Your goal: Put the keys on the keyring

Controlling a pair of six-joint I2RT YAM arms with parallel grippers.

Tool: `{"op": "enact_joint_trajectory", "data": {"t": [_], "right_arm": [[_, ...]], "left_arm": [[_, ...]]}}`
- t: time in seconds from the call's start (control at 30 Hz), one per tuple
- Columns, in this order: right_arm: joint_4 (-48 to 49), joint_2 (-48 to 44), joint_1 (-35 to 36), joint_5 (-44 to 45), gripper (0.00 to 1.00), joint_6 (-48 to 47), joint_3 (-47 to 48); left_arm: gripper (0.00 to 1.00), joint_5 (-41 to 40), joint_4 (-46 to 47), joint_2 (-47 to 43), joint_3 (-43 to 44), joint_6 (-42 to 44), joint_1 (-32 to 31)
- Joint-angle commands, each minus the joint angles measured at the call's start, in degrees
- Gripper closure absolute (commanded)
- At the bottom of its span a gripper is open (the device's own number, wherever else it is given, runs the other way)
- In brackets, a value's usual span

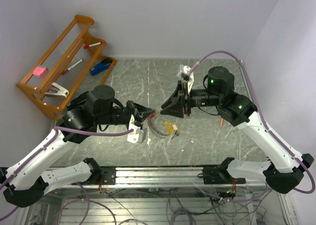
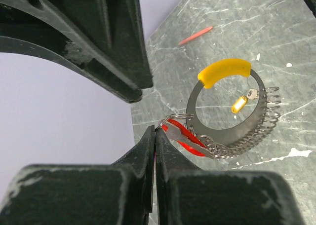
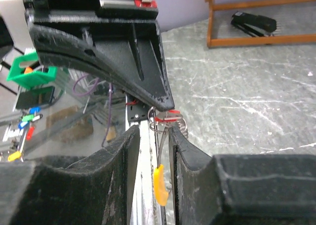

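Observation:
The keyring [image 2: 249, 129], a silvery coiled ring with a curved yellow-orange tag [image 2: 224, 69], hangs from my left gripper [image 2: 155, 131] at mid-table [image 1: 157, 129]. The left gripper is shut on the red-headed key [image 2: 186, 138] where it meets the ring's coils. The silvery key [image 2: 239, 104] with a yellow tag lies outside the ring. My right gripper [image 3: 150, 136] is open, just right of the ring [image 1: 165, 109]. In the right wrist view the ring is edge-on between its fingers, with the tag [image 3: 159, 185] low and the red key [image 3: 165, 117] at the tips.
A wooden rack [image 1: 64, 62] stands at the back left, holding a blue stapler [image 1: 101, 66], markers and a pink item. The thin red stick [image 2: 195, 36] lies on the marble table [image 1: 148, 77] beyond the ring. The metal rail [image 1: 163, 175] runs along the near edge.

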Motion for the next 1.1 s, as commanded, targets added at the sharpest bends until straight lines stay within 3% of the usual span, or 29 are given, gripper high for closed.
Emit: {"op": "enact_joint_trajectory", "data": {"t": [0.0, 0.17, 0.47, 1.07], "right_arm": [[-0.9, -1.9, -0.4, -4.6, 0.71, -6.9, -3.8], [1.6, -3.3, -0.4, -4.9, 0.71, -11.4, -8.3], [4.6, -3.1, -0.6, -7.7, 0.72, -12.7, -8.2], [15.8, -0.5, -0.6, -14.5, 0.73, -5.4, -9.7]], "left_arm": [[0.93, 3.3, -0.2, -0.8, 2.6, 1.8, 0.0], [0.93, 5.3, -1.6, -0.6, 4.5, 2.7, 0.0], [0.93, 8.0, -3.4, -0.3, 6.3, 4.3, 0.0], [0.93, 6.9, -1.0, -0.4, 5.4, 4.7, 0.0]]}}
